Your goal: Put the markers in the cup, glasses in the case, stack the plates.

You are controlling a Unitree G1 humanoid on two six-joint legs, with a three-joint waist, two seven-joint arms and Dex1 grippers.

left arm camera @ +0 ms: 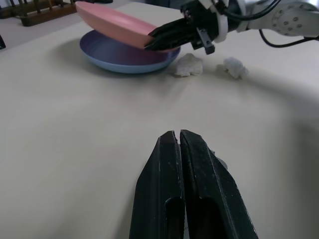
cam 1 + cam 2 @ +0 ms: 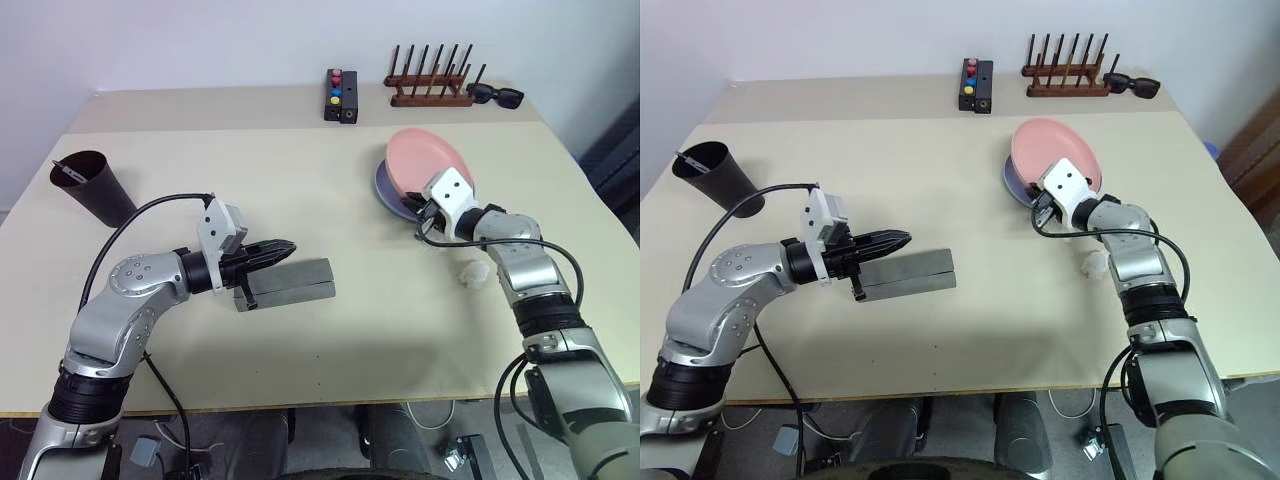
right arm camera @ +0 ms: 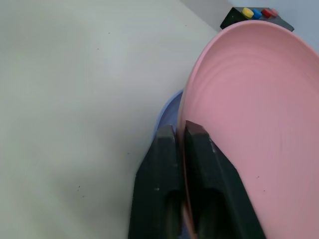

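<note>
Head views first. Left gripper [image 2: 283,248] pinched fully shut on nothing, hanging just over the near end of the closed grey case [image 2: 290,283], which sits flat on the table [image 2: 330,180]. Dark cup [image 2: 91,186] way off at the left edge, upright, with a marker [image 2: 68,172] poking out at the rim. Right gripper [image 2: 424,210] clamped on the edge of the pink plate [image 2: 424,160], tilted up with its far side raised, leaning over the blue plate [image 2: 386,190] lying flat underneath. Small white crumpled bits [image 2: 472,273] on the table near the right forearm. Further back: black block with coloured dots [image 2: 340,95], wooden peg rack [image 2: 430,85], black sunglasses [image 2: 495,95] beside it.

Left wrist view: black fingers [image 1: 164,189] pressed together, no gap, empty. Beyond them, pink plate held at a slant over the blue one, rim nipped by the other gripper, two white scraps just beside the plates.

Right wrist view: fingers [image 3: 159,184] slightly parted with the pink rim slotted between them, sliver of blue plate peeking out below, block with dots up in the corner.
</note>
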